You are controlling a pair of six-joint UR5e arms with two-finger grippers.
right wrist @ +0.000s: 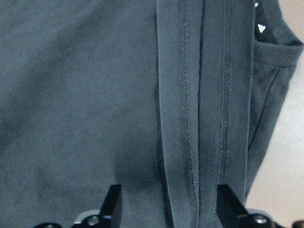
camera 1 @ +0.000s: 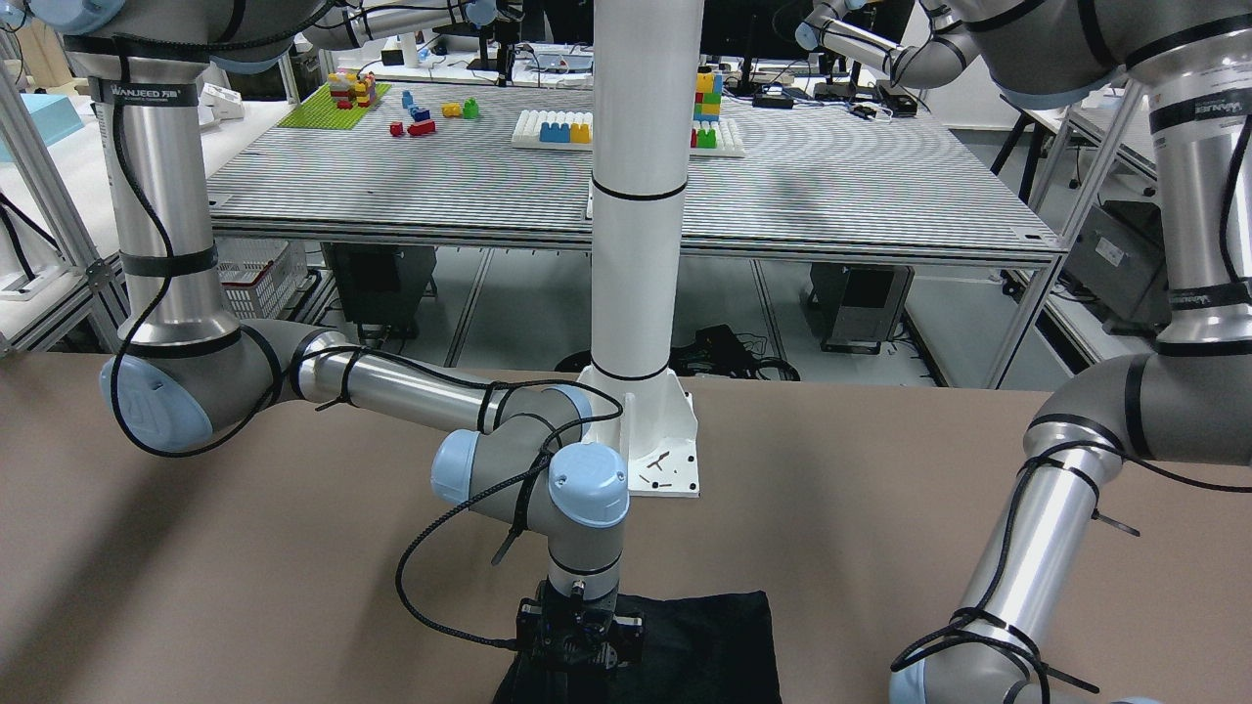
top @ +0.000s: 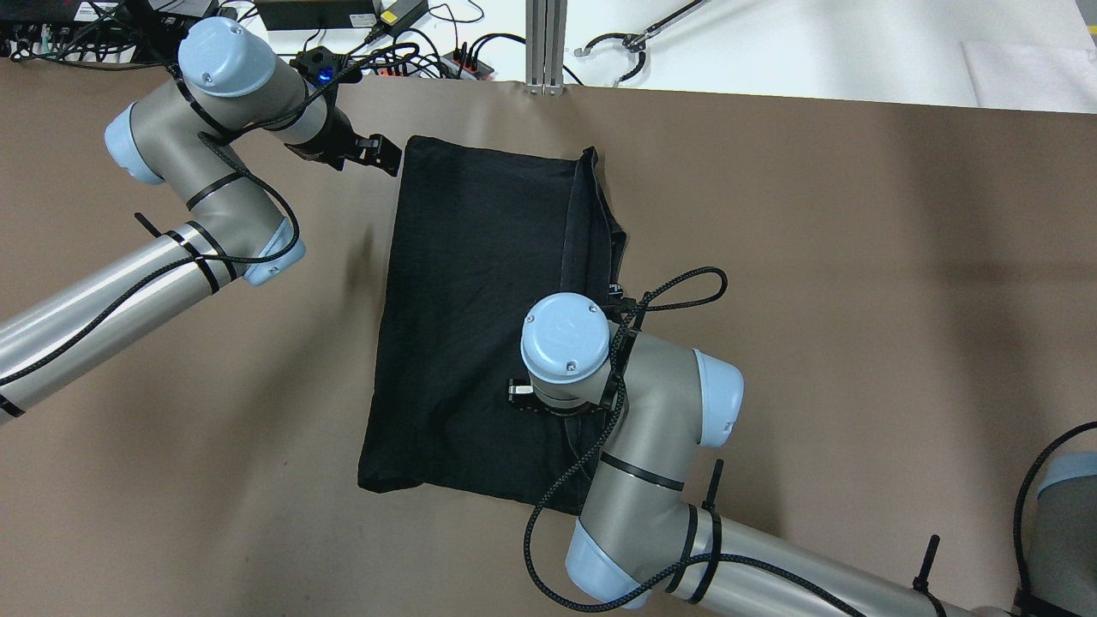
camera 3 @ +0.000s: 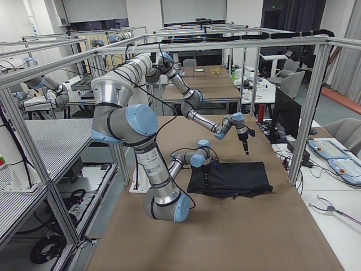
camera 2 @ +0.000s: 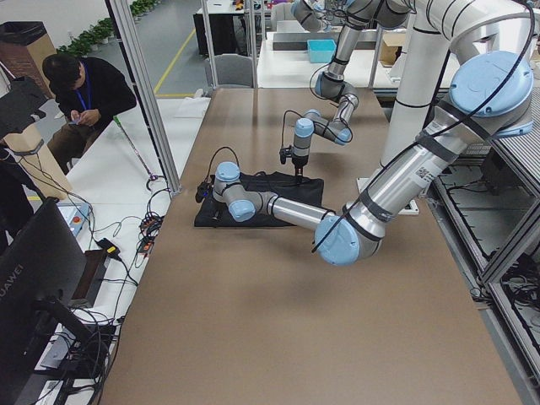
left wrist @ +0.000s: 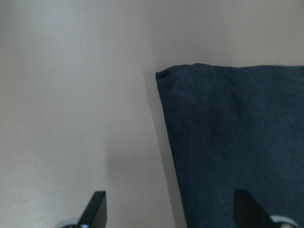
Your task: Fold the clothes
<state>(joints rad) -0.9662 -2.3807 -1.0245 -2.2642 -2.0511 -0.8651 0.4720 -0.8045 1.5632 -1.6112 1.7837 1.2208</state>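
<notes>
The cloth (top: 480,317) is spread mid-frame on the table (top: 857,257) in the overhead view, one fold seemingly made. The left hand (left wrist: 171,211) at its upper left corner and the right hand (right wrist: 169,209) over the hem (right wrist: 190,118) are held open, empty. Next, the edges must be gripped.

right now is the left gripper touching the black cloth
Apart. The left wrist view shows the left gripper open above a corner of the black cloth; the exterior right view shows it raised clear of the fabric.
</notes>
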